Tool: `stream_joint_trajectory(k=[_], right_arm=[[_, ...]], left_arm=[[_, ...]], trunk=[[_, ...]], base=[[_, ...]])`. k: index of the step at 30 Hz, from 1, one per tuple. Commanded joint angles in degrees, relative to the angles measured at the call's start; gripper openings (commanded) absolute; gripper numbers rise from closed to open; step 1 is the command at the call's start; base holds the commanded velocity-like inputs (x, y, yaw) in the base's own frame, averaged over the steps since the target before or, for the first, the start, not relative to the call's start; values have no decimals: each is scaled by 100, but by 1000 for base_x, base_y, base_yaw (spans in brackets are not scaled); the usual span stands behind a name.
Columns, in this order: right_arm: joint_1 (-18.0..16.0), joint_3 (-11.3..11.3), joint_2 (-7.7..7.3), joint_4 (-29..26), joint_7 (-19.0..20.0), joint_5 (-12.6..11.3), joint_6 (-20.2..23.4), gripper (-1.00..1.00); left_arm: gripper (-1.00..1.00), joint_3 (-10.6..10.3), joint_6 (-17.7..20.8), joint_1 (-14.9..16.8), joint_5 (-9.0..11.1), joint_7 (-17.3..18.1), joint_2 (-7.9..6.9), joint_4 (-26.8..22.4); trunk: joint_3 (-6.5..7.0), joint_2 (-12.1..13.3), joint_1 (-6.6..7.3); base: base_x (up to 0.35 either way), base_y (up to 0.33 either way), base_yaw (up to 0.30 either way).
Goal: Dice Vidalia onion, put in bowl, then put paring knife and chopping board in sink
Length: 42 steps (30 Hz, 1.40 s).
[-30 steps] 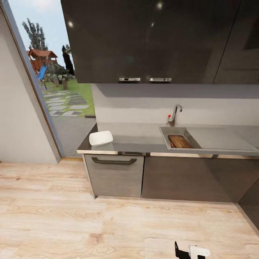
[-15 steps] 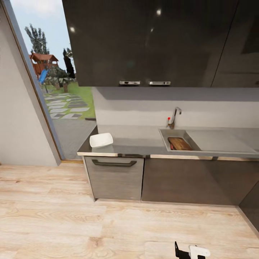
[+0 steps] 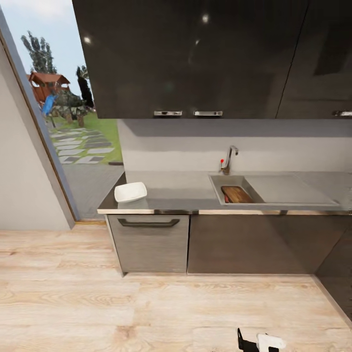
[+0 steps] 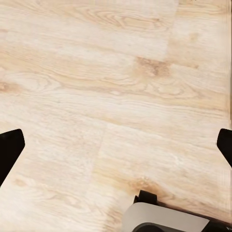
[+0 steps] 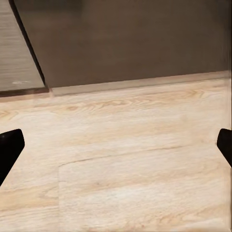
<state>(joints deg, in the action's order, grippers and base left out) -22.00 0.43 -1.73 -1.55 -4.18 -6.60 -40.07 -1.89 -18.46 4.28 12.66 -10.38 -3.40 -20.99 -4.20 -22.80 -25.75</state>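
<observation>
Robot stands back from countertop. Board lies in sink; bowl well left. Both grippers spread wide, empty. Approach squarely toward sink before reaching.

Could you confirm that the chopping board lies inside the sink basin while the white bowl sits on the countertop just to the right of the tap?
Not quite. The chopping board does lie inside the sink basin, but the bowl sits on the countertop well to the left of the tap, near the counter's left end. The head view shows this.
</observation>
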Motion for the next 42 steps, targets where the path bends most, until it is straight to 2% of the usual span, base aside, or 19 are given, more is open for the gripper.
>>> stream_joint_trajectory(k=[1, 10, 18, 20, 21, 23, 24, 27, 31, 32, 34, 35, 40, 42], right_arm=[[-6, 9, 0, 5, 6, -35, -18, 100], [-6, 9, -3, 5, 7, -35, -14, 100], [-7, 18, -20, 47, -20, -12, 105, 100], [30, 18, -52, 64, -49, -9, 595, 100], [126, 18, -104, 66, -50, -9, 1394, 100], [199, 18, -153, 72, -49, -8, 2268, 100], [326, 18, -172, 71, -49, -8, 2938, 100], [537, 18, -166, 73, -54, -8, 3490, 100], [818, 20, -124, 75, -64, -9, 4200, 100], [879, 23, -99, 76, -61, -10, 4612, 100], [917, 24, -80, 70, -59, -9, 5075, 100], [932, 21, -83, 63, -62, -9, 5330, 100], [942, 16, -73, 18, -51, -17, 5408, 100], [942, 7, -42, -42, -43, -23, 5134, 100]], left_arm=[[100, -22, -18, 3, 35, -16, -2, 2], [100, -20, -16, 3, 36, -16, -2, 15], [100, -35, -9, 3, 51, -14, 27, 322], [100, -51, 2, 3, 52, -7, 84, 689], [100, -57, 6, 3, 52, -2, 115, 1160], [100, -57, 13, 3, 52, -8, 129, 1627], [100, -57, 16, 3, 55, -23, 134, 1991], [100, -57, 22, 3, 61, -35, 137, 2361], [100, -57, 136, 3, 68, -41, 137, 2512], [100, -57, 354, 3, 69, -38, 133, 2532], [100, -57, 799, 2, 70, -36, 128, 2539], [100, -57, 1181, 1, 70, -31, 122, 2538], [100, -57, 1437, 3, 67, 5, 127, 2531], [100, -57, 1455, 3, 69, 14, 129, 2530]], trunk=[[-10, -12, -3], [22, -12, -3], [29, -12, -3], [29, -12, -3], [29, -12, -3], [29, -12, -3], [29, -12, -3], [29, -12, -3], [29, -12, -3], [29, -12, -3], [29, -12, -3], [29, -12, -3], [29, -12, -3], [29, -12, -3]], base=[[0, 0, -241], [0, 0, -229], [0, 0, -39], [0, 0, -2], [0, 0, 0], [0, 0, 0], [0, 0, 0], [0, 0, 0], [0, 0, 0], [0, 0, 0], [0, 0, 0], [0, 0, 0], [0, 0, 0], [0, 0, 0]])
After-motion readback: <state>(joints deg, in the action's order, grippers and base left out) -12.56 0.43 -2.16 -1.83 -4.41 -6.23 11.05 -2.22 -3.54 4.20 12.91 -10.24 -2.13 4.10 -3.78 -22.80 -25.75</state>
